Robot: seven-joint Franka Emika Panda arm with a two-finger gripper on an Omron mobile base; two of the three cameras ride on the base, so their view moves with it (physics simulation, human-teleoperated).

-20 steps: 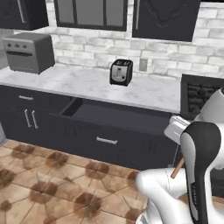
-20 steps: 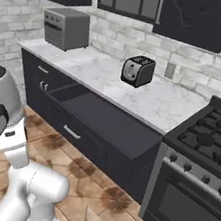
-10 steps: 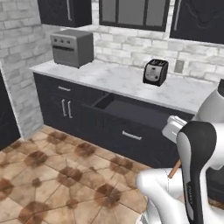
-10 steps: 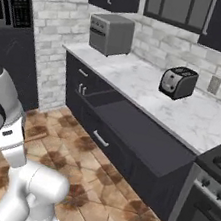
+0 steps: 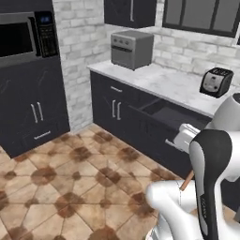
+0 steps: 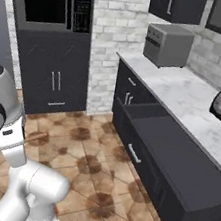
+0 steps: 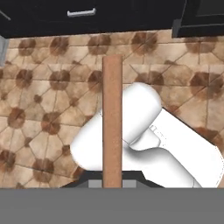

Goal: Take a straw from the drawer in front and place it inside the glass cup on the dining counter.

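Observation:
The straw [image 7: 112, 122], a thin orange-brown stick, runs straight up the middle of the hand view from my gripper [image 7: 112, 182], which is shut on its lower end. Below the straw lie the patterned floor tiles and my own white arm. In the left base view a short end of the straw [image 5: 187, 179] pokes out beside the dark arm link. The dark drawer [image 5: 171, 116] stands pulled out under the marble worktop, with its silver bar handle [image 6: 134, 153] facing the floor space. The glass cup and the dining counter are out of view.
A grey toaster oven [image 5: 131, 48] and a black toaster [image 5: 216, 82] stand on the marble worktop [image 5: 164, 83]. A tall dark cabinet with a built-in microwave [image 5: 23, 37] stands at the left. Brown tiled floor [image 5: 70, 187] spreads in front of the cabinets.
The whole picture has shifted: the base has turned left, so the worktop slid right and the microwave cabinet came into view. The straw stays in my shut gripper.

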